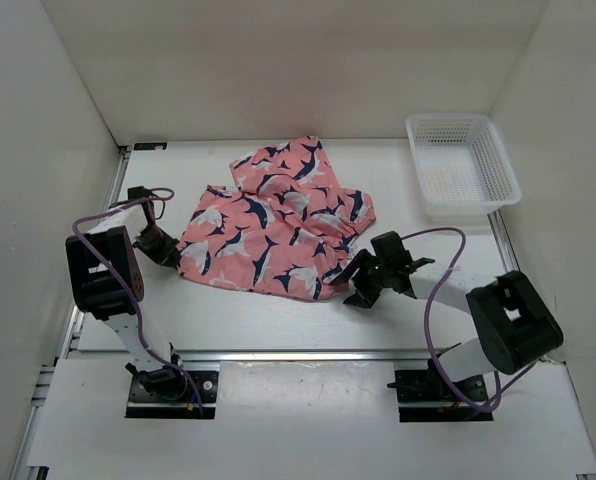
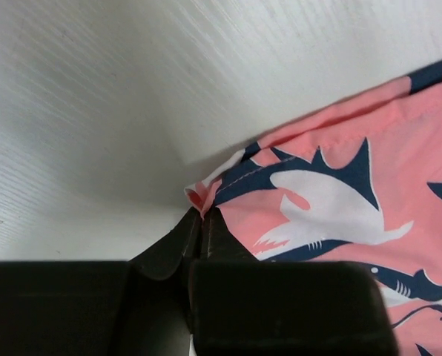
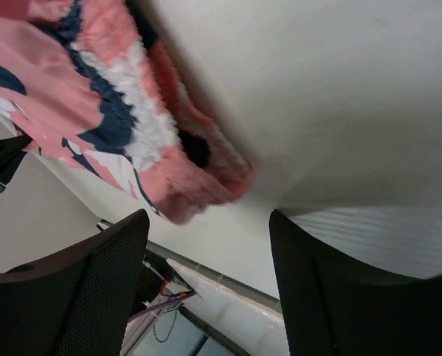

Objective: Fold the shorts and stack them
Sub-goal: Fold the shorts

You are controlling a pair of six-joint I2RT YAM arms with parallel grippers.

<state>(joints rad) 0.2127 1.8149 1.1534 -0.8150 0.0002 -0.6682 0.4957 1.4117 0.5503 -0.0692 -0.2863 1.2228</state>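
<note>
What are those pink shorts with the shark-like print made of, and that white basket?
The coral-pink printed shorts look like thin woven cloth, matte: they lie in soft folds, with a stitched hem in the left wrist view; the fibre cannot be told. The white mesh basket looks like moulded plastic: a stiff rim and regular grid holes.

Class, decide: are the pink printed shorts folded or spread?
Spread, rumpled: the coral-pink whale-print fabric shorts lie flat and wide, no neat fold.

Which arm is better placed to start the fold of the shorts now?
Left. The left end effector is shut on a corner of the shorts; the right end effector is open beside the fabric, holding nothing.
</note>
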